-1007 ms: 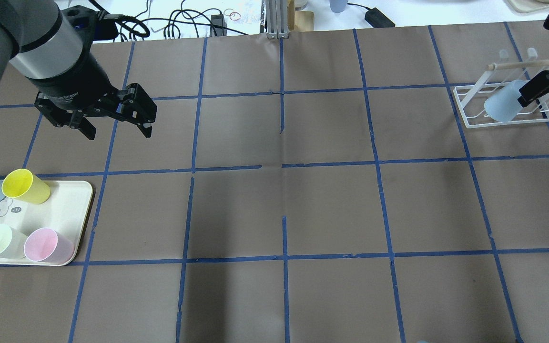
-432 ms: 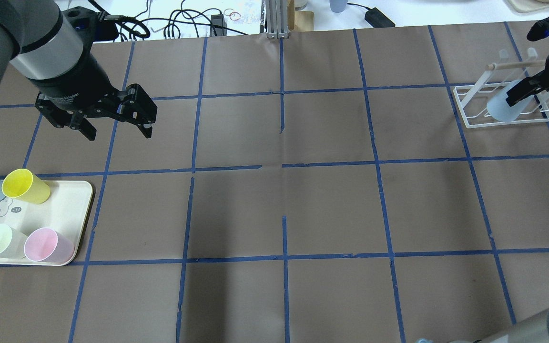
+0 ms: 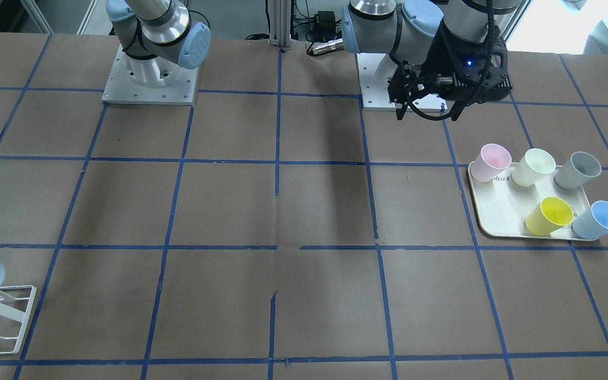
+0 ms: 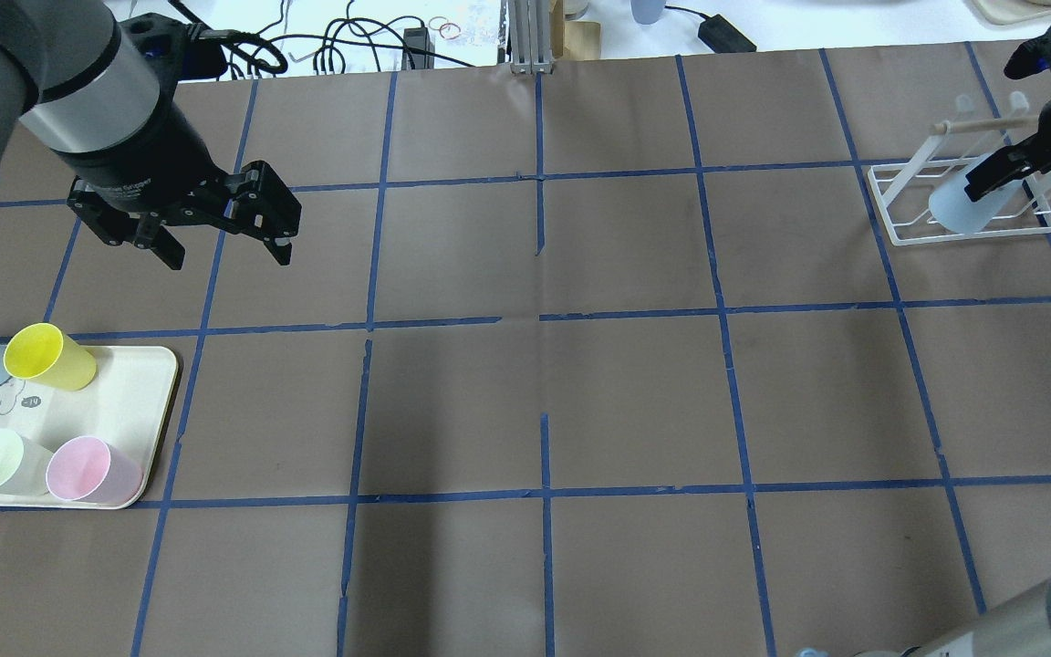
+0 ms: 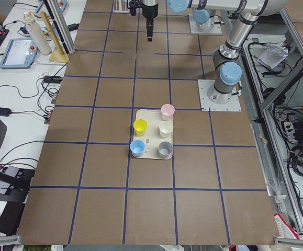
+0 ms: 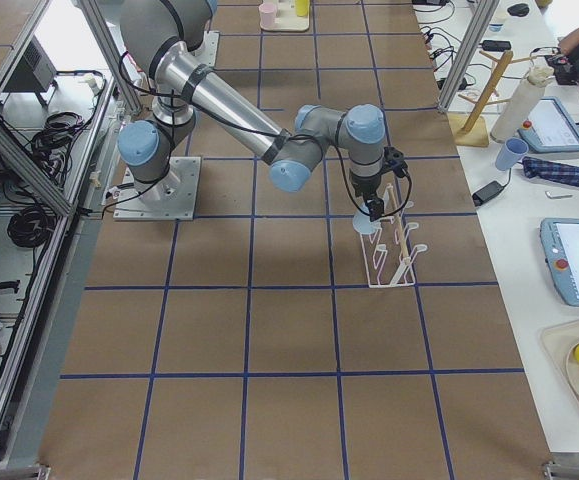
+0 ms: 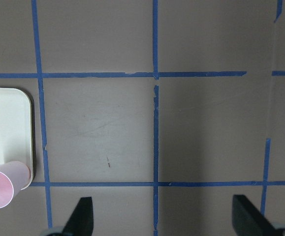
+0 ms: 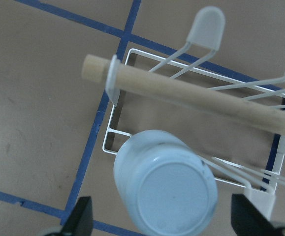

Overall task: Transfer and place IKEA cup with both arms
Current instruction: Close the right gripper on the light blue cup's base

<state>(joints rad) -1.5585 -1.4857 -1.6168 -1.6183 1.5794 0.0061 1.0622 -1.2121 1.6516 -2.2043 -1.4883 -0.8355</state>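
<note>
By the surface's left edge, a cream tray (image 4: 129,401) carries a yellow cup (image 4: 36,352), a pink cup (image 4: 80,468) and other pastel tumblers. Just beyond it the left gripper (image 4: 227,257) hangs above the brown paper, its fingers spread wide and holding nothing. Near the far right corner, the IKEA cup (image 8: 168,196) sits upside down and tilted on a white wire rack (image 4: 945,237). The right gripper (image 8: 164,217) hovers over it, fingers wide apart and clear of its sides.

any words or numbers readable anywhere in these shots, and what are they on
"-14", as far as it reads: small dark label printed on the tray.
"Gripper": end of the white lettering on the left arm; the words before it are blurred.
Small print on the tray beside the pink cup: too small to read.
White lettering on the right arm: blurred.
</note>
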